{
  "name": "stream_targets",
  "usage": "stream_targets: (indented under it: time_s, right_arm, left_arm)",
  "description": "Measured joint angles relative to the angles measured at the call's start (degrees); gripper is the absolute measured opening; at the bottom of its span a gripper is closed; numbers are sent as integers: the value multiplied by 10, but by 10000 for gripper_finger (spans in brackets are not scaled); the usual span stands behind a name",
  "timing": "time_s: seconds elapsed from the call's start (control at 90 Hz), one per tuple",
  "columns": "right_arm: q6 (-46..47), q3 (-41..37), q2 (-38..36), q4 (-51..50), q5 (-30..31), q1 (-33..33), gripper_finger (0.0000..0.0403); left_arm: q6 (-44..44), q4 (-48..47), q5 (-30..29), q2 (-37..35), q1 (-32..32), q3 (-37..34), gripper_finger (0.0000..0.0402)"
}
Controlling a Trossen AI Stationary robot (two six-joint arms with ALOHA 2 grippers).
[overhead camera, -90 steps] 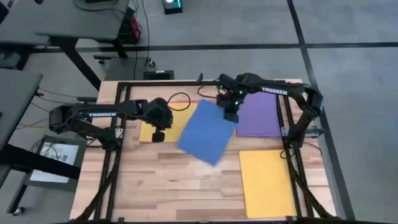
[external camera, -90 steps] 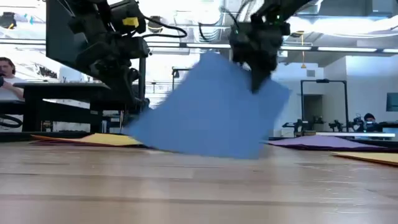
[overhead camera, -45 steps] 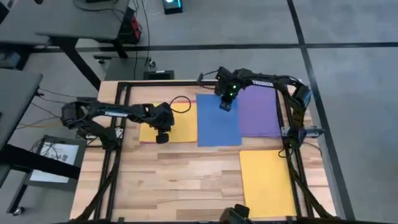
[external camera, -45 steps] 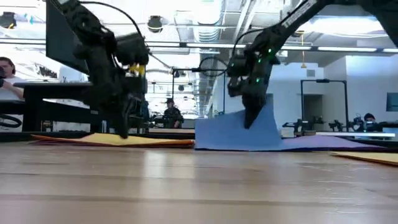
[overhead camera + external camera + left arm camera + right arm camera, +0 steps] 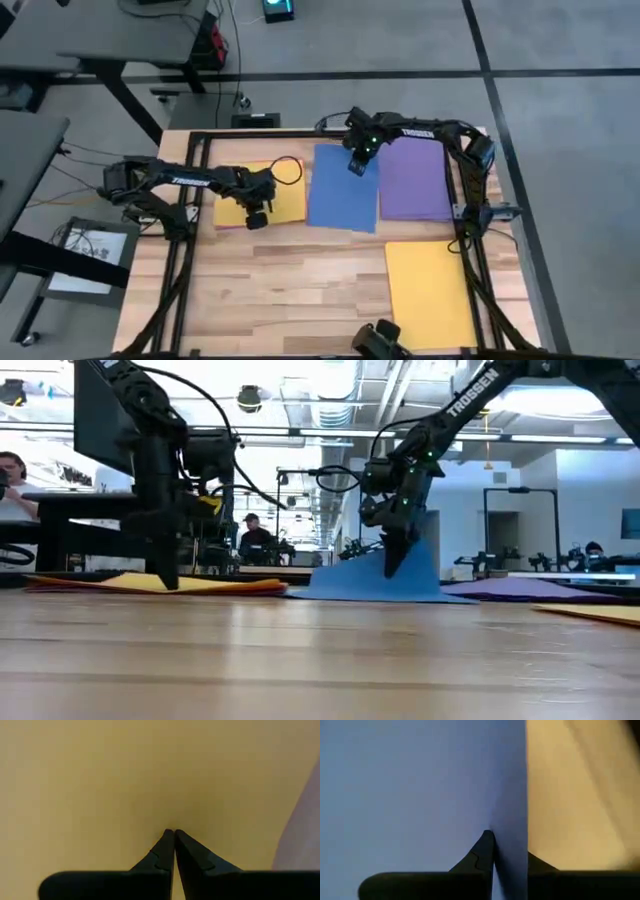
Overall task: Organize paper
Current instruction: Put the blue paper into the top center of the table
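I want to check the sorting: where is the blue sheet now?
In the high view the blue sheet lies at the table's far middle, between the yellow sheet and the purple sheet; the right gripper pinches its far edge.

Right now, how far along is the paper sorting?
Done: purple sheet and a yellow sheet lie flat. In hand: right gripper pinches the blue sheet, lifted at that edge; left gripper, shut, sits on the other yellow sheet. Left: releasing blue, gathering.

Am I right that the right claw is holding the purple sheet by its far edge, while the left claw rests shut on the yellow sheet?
Not quite: the right claw holds the blue sheet, not the purple sheet lying beside it, as the high and right wrist views show. The left claw does rest shut on the yellow sheet.
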Motion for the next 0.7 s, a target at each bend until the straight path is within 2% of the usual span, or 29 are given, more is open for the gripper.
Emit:
stream_targets:
  time_s: [0.1,0.278,0.7]
  right_arm:
    - [-18,0,0,24,1,-3,0]
    - [-116,0,0,43,0,-1,0]
    - [-140,0,0,83,0,-1,11]
  left_arm:
    - [1,-29,-4,-17,0,-1,1]
    - [6,-42,-9,-43,0,-4,1]
    - [0,-41,-7,-49,0,-4,1]
